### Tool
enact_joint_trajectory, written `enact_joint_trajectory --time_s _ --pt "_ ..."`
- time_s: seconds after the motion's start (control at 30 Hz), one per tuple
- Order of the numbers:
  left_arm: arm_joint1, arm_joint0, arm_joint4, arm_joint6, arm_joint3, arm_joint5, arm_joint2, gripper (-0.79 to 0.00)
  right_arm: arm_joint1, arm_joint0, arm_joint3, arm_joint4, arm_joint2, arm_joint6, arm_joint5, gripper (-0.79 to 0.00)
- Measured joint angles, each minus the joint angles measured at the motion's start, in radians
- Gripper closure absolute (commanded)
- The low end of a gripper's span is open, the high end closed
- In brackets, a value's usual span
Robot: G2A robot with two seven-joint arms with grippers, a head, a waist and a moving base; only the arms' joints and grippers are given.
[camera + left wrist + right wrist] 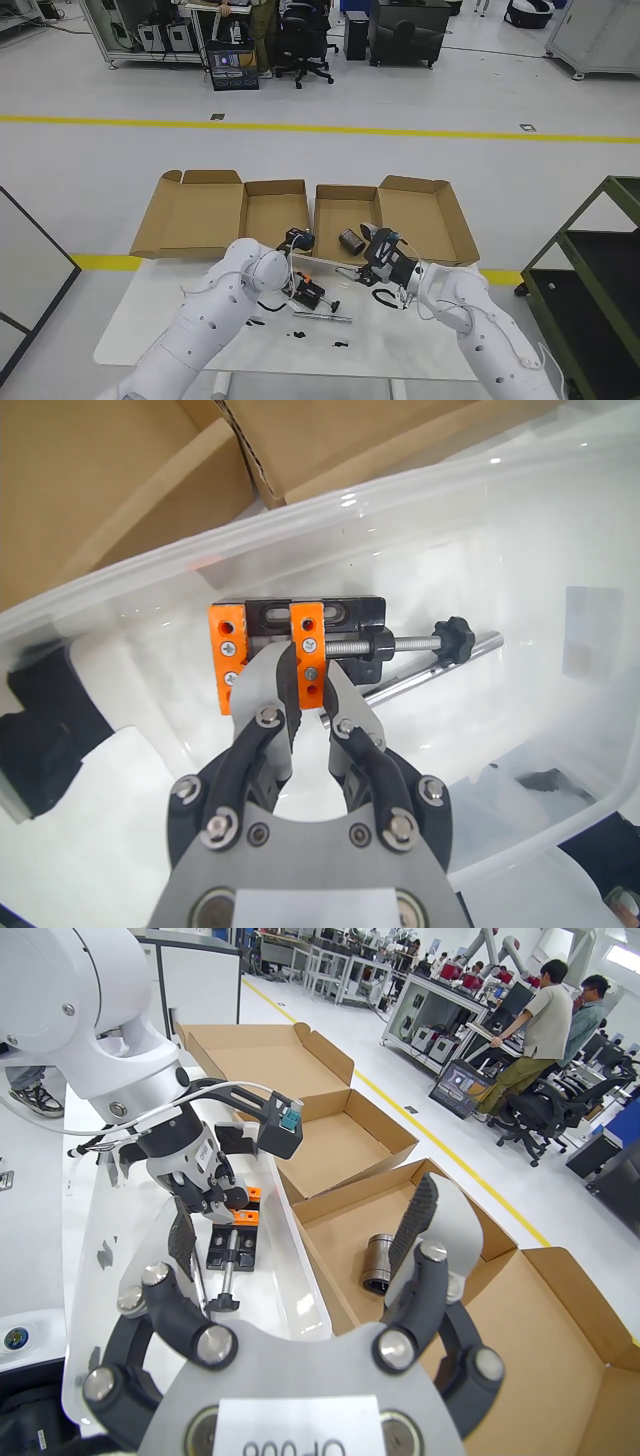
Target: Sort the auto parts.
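Note:
A small black vise with orange jaw plates [310, 625] sits inside a clear plastic bin [350, 515]. My left gripper [305, 670] is shut on one of its orange plates; the vise's screw knob points away to the side. Whether the vise rests on the bin floor I cannot tell. In the top view the vise [309, 293] is under the left gripper [303, 285]. A chrome rod [450, 662] lies just in front of the vise. My right gripper [302, 1213] hangs open and holds nothing, over the bin's edge next to the right cardboard box [525, 1328], where a metal cylinder [376, 1263] lies.
Two open cardboard boxes stand behind the bin, the left box [275, 215] and the right box [340, 205] with the cylinder [351, 241]. Small black pieces [297, 333] lie on the white table near the rod [322, 317]. A dark scrap [545, 780] lies in the bin.

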Motion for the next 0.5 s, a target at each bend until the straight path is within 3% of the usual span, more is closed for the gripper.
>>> enact_joint_trajectory --time_s 0.13,0.5 --pt "0.021 0.050 0.045 -0.018 -0.109 0.019 -0.047 0.000 0.000 0.002 0.002 0.002 -0.001 0.000 -0.006 -0.785" --pt "0.090 0.286 0.117 -0.031 -0.502 0.017 -0.279 0.000 0.000 0.011 0.008 0.004 -0.009 0.003 -0.008 -0.785"
